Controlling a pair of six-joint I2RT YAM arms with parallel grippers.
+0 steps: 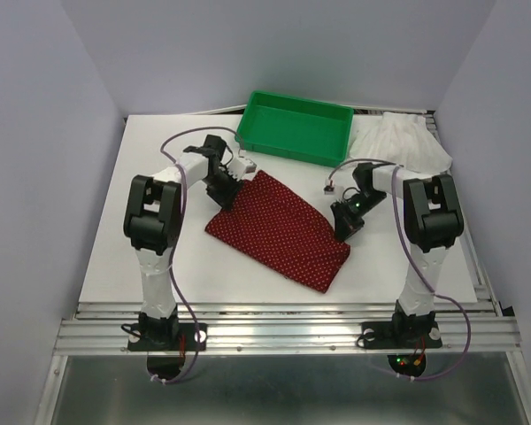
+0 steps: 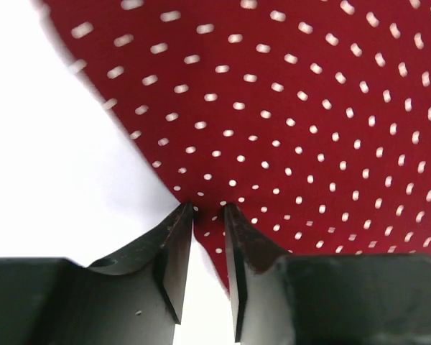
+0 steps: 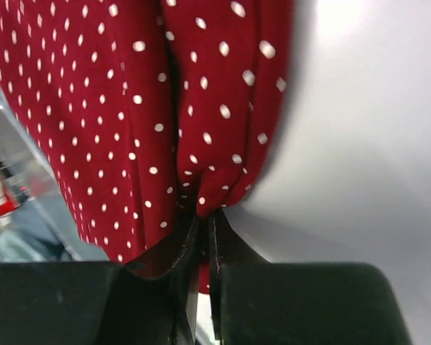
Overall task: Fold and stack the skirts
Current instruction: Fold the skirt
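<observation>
The dark red skirt with white dots (image 1: 279, 228) lies flat and slanted in the middle of the table. My left gripper (image 1: 226, 197) is at its upper left edge. In the left wrist view its fingertips (image 2: 179, 215) rest on the red skirt (image 2: 287, 108) with a narrow gap between the jaws, and the cloth edge runs flat through that gap. My right gripper (image 1: 345, 232) is at the skirt's right edge. Its jaws (image 3: 205, 215) are shut on a bunched fold of the red skirt (image 3: 215, 108). The white ruffled skirt (image 1: 398, 140) lies crumpled at the back right.
A green plastic tray (image 1: 294, 127) stands at the back centre, just behind the red skirt and beside the white one. The white tabletop (image 1: 150, 257) ends in a metal rail at the near edge. Purple walls close in both sides.
</observation>
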